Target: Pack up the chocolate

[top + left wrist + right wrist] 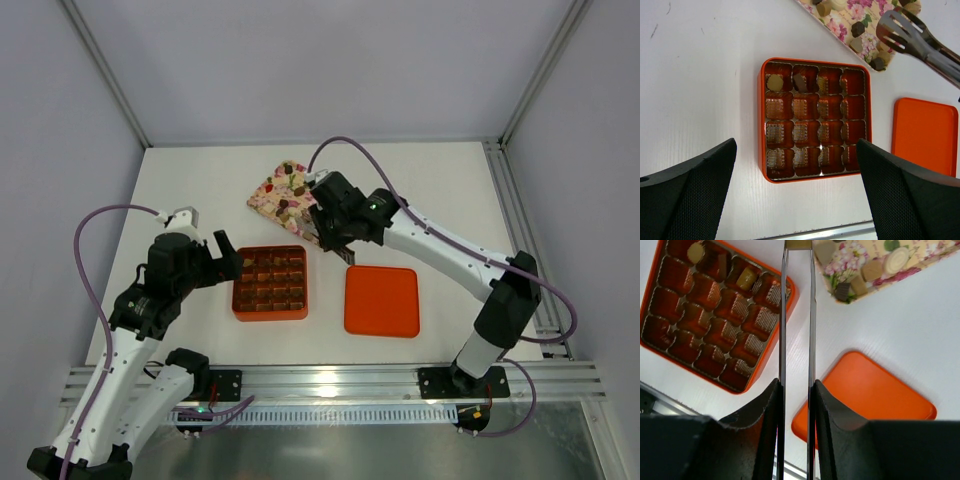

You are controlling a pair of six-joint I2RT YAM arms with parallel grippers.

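While the right gripper (797, 390) clamps the slotted metal tongs (783, 315), tips at the pink floral tray (840, 24), the left gripper (796, 150) hangs wide open over the orange gridded box (761, 125). Three bite-sized chocolate lumps (774, 82) sit in the row nearest the tray, more lie on the tray. Flat orange lid (925, 135) lies beside the box.

Cropped, covered, too small to count

In the right wrist view, tongs (783, 315) cut off at the top edge, tips unseen, only a sliver of chocolate (799, 244) between them; tray (852, 257) and box (695, 320) clipped by the edges there too; lid (870, 390) partly behind the right fingers (840, 437). From above, one tray corner under the right arm (420, 232), and pieces in the box too small to count.
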